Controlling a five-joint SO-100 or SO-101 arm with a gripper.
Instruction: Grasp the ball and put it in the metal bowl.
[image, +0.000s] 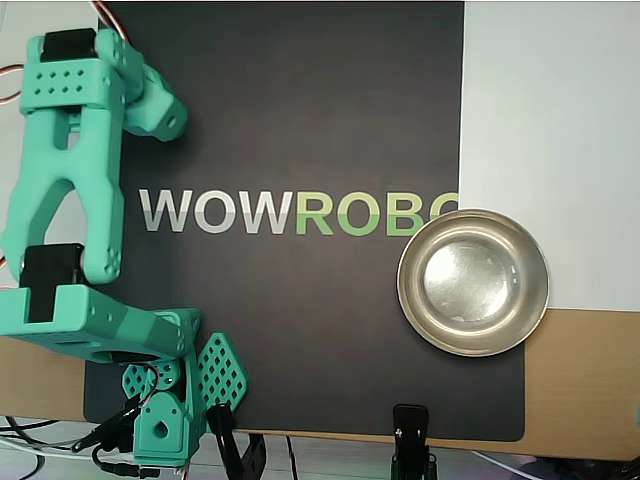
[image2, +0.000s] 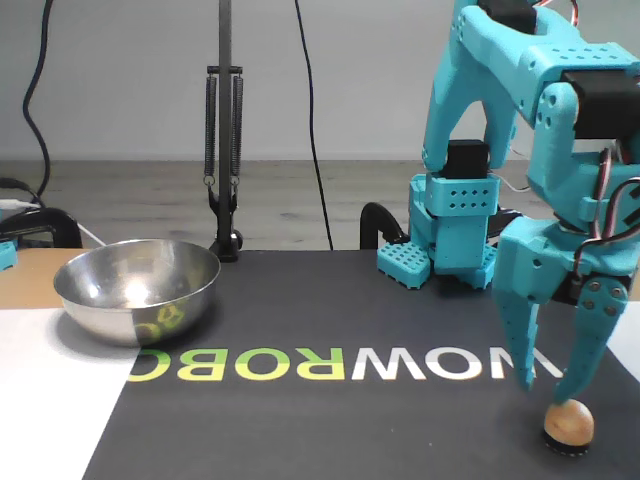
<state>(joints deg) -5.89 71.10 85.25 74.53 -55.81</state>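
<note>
— What writing can be read?

— "WOWROBO" is printed across the black mat (image: 300, 120) in the overhead view, the first letters grey-white and "ROBO" green; the last letter is partly covered by the metal bowl (image: 473, 282). In the fixed view the same word is seen upside down and mirrored in order.

— Which way is the ball pointed?

— No long axis can be given: the ball (image2: 568, 423) is round. It is seen resting on a small dark base on the mat, at the lower right of the fixed view, well apart from the bowl (image2: 137, 290) at the left.

— And the gripper?

— The gripper (image2: 548, 384) is held just above the ball, fingers pointing down and spread apart, nothing clamped.
</note>
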